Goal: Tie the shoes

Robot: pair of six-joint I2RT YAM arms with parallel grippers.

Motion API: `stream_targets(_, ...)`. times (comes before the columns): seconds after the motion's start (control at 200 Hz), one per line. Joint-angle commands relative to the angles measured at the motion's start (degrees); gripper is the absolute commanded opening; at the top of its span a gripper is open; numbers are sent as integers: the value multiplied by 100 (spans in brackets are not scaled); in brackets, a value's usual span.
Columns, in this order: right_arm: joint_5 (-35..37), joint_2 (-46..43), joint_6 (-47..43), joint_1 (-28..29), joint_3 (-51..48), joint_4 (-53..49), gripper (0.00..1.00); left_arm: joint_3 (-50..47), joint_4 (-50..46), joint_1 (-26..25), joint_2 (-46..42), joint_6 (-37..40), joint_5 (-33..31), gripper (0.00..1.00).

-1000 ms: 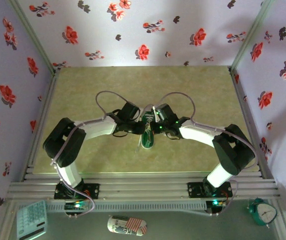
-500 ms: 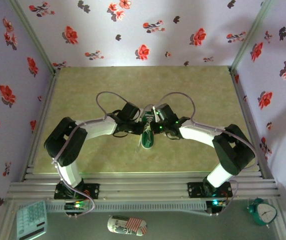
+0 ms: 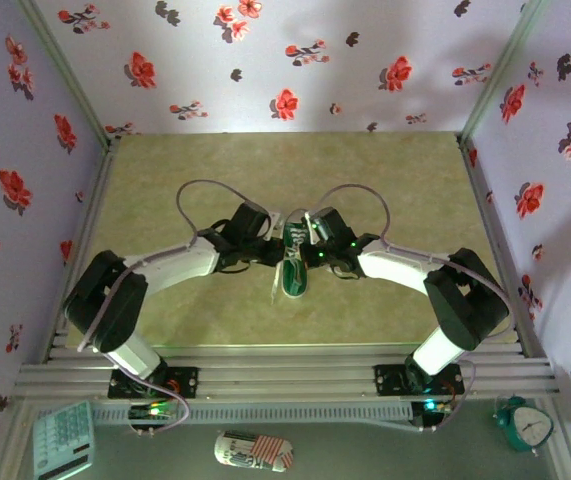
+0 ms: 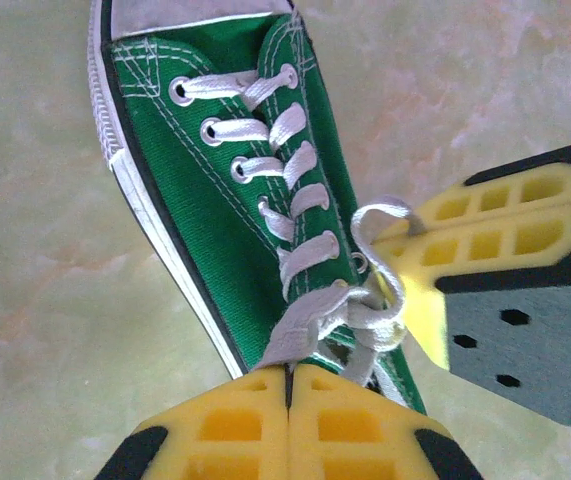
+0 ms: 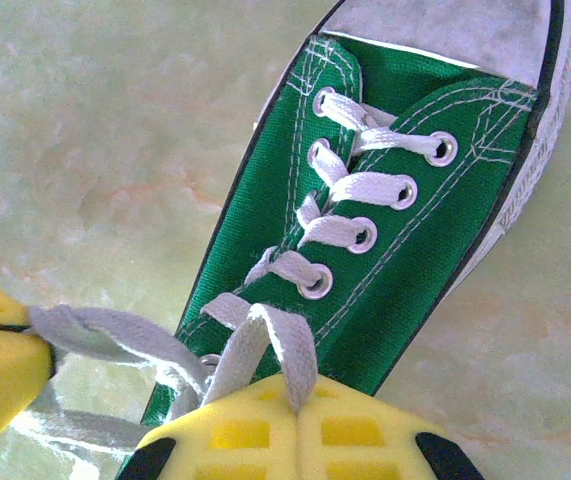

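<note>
**Top external view.** The shoe [image 3: 293, 274] is lying on the table [image 3: 165, 190], directly between the two sets of jaws, with its heel end on the near side of them. The left gripper [image 3: 269, 252] and right gripper [image 3: 311, 248] are meeting over its lacing from either side. Jaw state is not resolving here.

**Left wrist view.** The left jaws are pressing flat together on a lace [image 4: 305, 330] just ahead of their tips, beside the top eyelets. To the right of that lace, the right jaws are pinching shut on a small loop [image 4: 380, 209].

**Right wrist view.** The right jaws are clamping a flat run of lace immediately ahead of their tips. At the left edge, the left jaws are gripping another strand [image 5: 105, 335] that is running across toward the top eyelets.

**Handling, as judged.**
- The shoe is looking small and light, with soft canvas over a rubber sole. An uneven pull is likely to drag or tip it.
- The lace is flat, limp and fairly smooth, so it is liable to slip or twist in the pads.
- The best hold is on the lace itself, close to the crossing, not on the canvas.
</note>
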Motion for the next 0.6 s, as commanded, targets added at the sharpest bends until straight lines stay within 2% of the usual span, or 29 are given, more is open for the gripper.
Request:
stream_targets(0.0,171,71,53,-4,151,-89,0,-180,404,67,-202,-118,258,0)
stream_targets(0.195,483,89,115,-5,242,-349,0,-486,1153,108,-353,-290,890,0)
stream_targets(0.32,615,99,129,-9,241,-460,0,-779,1671,157,-587,-419,1033,0)
stream_targets(0.595,679,89,148,-31,231,-508,0,-1399,2545,601,-821,-881,1227,0)
